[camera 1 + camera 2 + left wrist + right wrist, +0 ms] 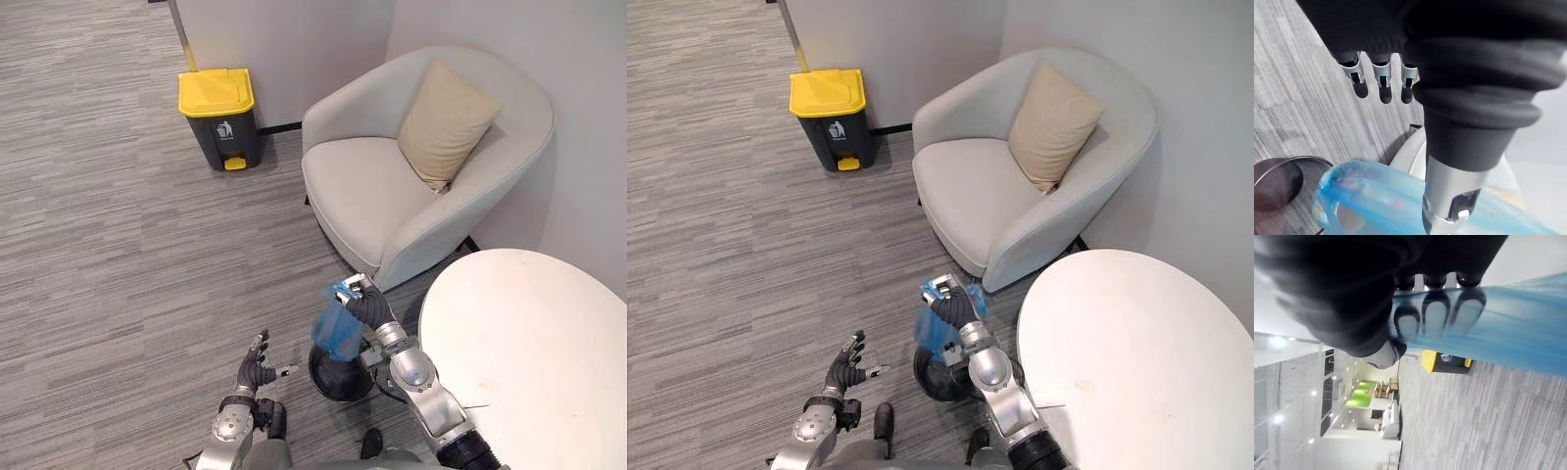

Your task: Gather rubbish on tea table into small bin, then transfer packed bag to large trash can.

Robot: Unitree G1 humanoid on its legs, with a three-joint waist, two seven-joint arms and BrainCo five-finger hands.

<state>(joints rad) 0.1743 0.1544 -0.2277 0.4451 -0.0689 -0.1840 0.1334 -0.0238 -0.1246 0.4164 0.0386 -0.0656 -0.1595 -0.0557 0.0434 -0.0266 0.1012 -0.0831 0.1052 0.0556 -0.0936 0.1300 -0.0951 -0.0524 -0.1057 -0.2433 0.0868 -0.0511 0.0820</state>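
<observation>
Blue bag (336,333): gripped by right hand (364,302) above small bin (338,380) (left hand (257,367) fingers relaxed). Round white surface (529,343) stands near armchair (372,191); large trash can (217,117) against wall (294,39).

**Thin film, matt cloth, hard plastic**

The blue bag (338,331) is reading as thin, see-through plastic film, creasing where the right hand (364,304) is clutching it. The small bin (333,392) is showing a dark body with a thin, shiny rim. The large trash can (217,117) is looking like hard plastic, its yellow lid carrying a faint sheen over a dark grey body. The armchair (372,196) is wearing pale, matt cloth, and the cushion (446,122) a beige fabric. The tea table (529,362) is presenting a smooth white top. The floor (118,245) is showing streaked grey carpet. The left hand (255,370) is displaying silver, metallic-looking fingers and a dark ribbed, rubbery cover.
</observation>
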